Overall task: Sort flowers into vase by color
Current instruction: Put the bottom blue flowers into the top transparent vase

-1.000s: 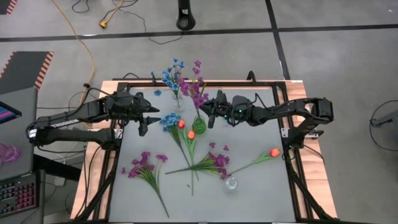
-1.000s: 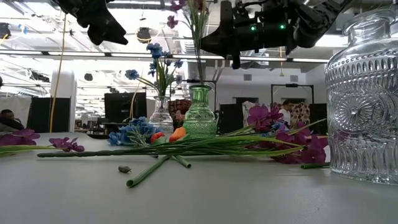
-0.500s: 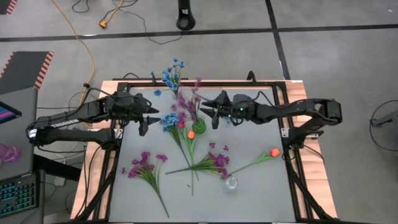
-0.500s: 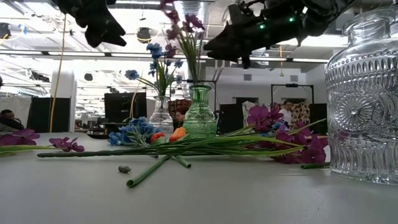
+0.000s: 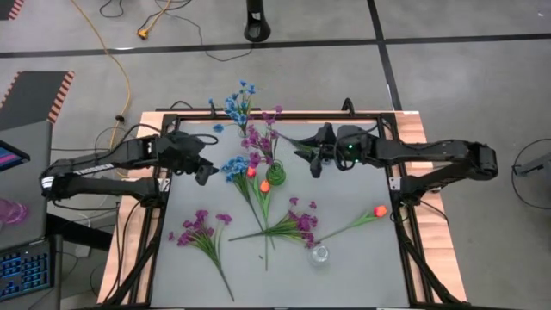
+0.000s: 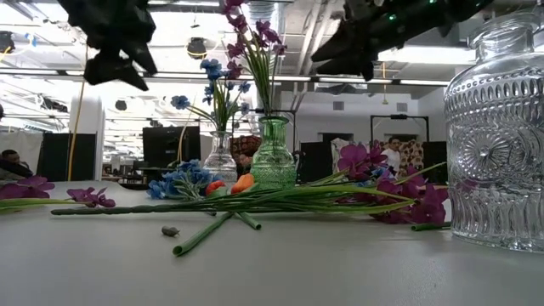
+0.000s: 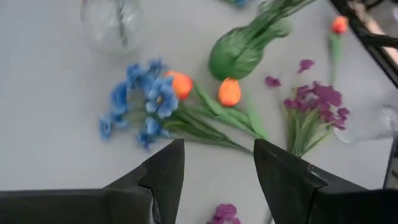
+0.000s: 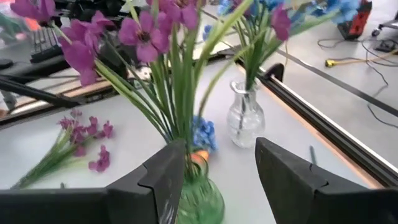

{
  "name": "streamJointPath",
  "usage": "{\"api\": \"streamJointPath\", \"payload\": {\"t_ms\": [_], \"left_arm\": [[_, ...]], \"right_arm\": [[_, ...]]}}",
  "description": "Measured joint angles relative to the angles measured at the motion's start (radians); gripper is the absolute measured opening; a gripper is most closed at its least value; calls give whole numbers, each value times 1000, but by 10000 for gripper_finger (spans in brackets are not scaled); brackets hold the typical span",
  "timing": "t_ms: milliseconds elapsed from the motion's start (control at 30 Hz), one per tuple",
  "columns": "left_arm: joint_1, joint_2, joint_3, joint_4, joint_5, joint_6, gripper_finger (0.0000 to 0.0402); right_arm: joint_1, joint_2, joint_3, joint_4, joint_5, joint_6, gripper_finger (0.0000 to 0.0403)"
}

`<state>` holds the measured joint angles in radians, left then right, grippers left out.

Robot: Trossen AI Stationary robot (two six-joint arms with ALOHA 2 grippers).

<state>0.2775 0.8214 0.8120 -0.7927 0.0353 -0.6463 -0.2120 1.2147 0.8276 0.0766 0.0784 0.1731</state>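
Observation:
A purple sprig (image 5: 258,138) stands with its stem in the green vase (image 5: 275,176), its blooms leaning toward the far left. Blue flowers (image 5: 238,99) stand in a small clear vase (image 8: 245,118) behind it. A blue sprig (image 7: 146,99) and two orange tulips (image 7: 229,92) lie on the table by the green vase. Two more purple sprigs (image 5: 202,228) (image 5: 297,224) and another orange tulip (image 5: 380,210) lie nearer. My right gripper (image 5: 307,158) hovers open to the right of the green vase, touching nothing. My left gripper (image 5: 207,172) hangs open above the table, left of the blue sprig.
An unfilled clear glass vase (image 5: 320,253) stands near the table's front, large at the right of the low view (image 6: 497,127). Stems of the lying flowers cross one another in the table's middle (image 5: 263,220). A black frame (image 5: 405,172) runs along the table's sides.
My right gripper has opened and let go of the purple sprig, then drawn back toward the table's right edge. The sprig has dropped lower into the green vase and leans toward the far left. My left gripper has rolled about its own axis.

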Motion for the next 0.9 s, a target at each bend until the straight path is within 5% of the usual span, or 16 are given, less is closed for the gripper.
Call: {"api": "streamJointPath", "payload": {"t_ms": [533,900], "left_arm": [[-98,364,0,85,-1,-363,180],[-184,560,0,255,-111,-560,180]], "right_arm": [[-8,-27,0,-192,1,2,223],[-8,-21,0,-205,1,2,223]]}}
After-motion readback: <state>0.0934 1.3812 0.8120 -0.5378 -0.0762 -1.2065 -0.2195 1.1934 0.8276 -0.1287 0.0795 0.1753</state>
